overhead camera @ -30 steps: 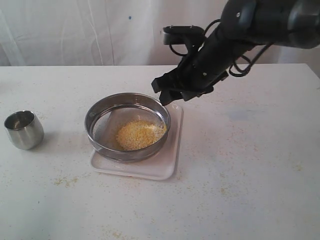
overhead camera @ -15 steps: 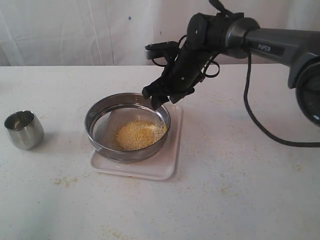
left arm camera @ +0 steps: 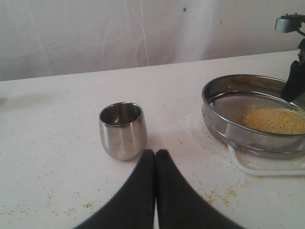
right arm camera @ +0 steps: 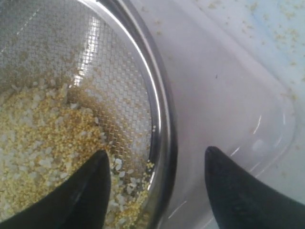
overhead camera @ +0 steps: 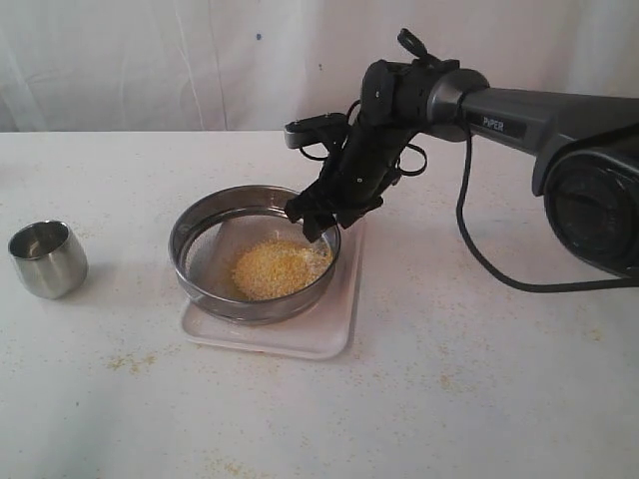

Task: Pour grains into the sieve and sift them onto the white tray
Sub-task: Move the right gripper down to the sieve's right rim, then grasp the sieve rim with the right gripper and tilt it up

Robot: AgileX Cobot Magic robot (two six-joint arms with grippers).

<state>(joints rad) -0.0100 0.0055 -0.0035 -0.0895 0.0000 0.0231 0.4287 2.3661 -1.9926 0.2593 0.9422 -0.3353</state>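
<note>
Grains [overhead camera: 275, 267] were seen already poured: a yellow heap lay on the mesh of the sieve [overhead camera: 197, 228], which was set level, mouth up, on the white tray [overhead camera: 334, 337]. Being round, the sieve was judged to have no long axis. Sifting was judged to be left. The right gripper [overhead camera: 316, 214] was spread wide and held nothing, its 2 jaws placed astride the sieve's rim. The left gripper [left arm camera: 155, 152] was closed on nothing, near the steel cup [left arm camera: 121, 130].
</note>
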